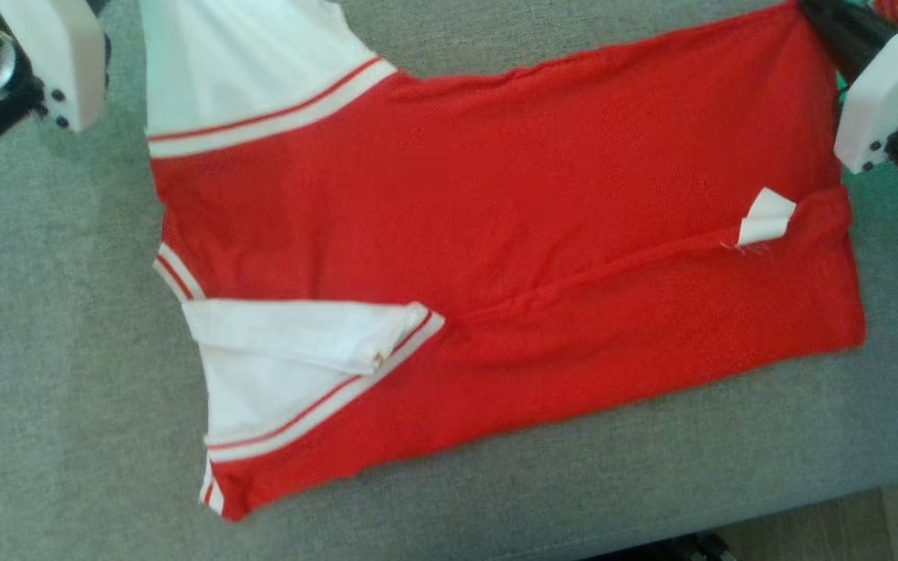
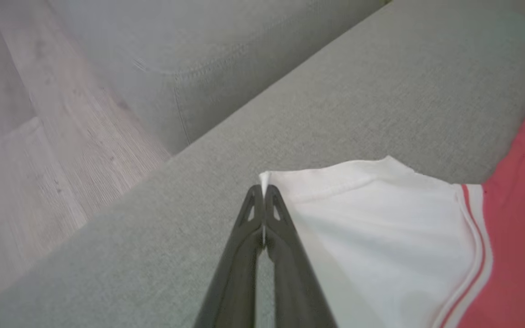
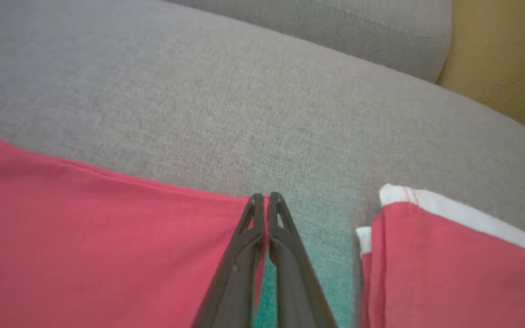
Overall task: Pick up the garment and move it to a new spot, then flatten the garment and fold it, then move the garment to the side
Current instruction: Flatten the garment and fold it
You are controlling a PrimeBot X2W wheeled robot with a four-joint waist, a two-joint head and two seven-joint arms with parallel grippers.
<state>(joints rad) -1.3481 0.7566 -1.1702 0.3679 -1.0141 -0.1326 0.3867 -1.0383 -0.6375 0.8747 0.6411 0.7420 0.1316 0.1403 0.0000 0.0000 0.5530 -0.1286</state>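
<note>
no text, brand, number or sign can be read in any view. the small white tag (image 1: pixel 765 216) curling up from a seam of the red and white garment (image 1: pixel 496 234) looks plain; any print on it is too small to tell.

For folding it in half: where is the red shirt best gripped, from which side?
The shirt lies spread out, so grip its far edge from both ends: far white sleeve tip and hem corner, where left hand and right hand pinch.
</note>
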